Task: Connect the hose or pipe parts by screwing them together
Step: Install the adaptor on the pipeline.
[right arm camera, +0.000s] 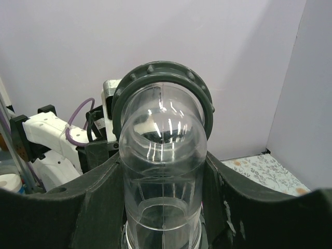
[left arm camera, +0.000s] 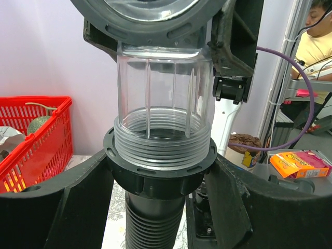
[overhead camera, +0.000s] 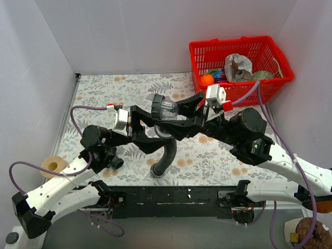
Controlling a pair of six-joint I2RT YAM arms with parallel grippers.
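Clear threaded elbow (left arm camera: 163,88) seated in the collar (left arm camera: 160,168) of the black ribbed hose (left arm camera: 154,228), above the table (overhead camera: 104,88).
Left gripper (left arm camera: 161,179) clamps the collar and right gripper (right arm camera: 163,176) clamps the elbow; any tilt between them could cross-thread the joint or let smooth plastic slip.

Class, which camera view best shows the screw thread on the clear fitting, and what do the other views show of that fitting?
Left wrist: the clear fitting stands mid-frame, its threaded end meeting the black collar. Right wrist shows only its curved top; top external shows it small, thread hidden.
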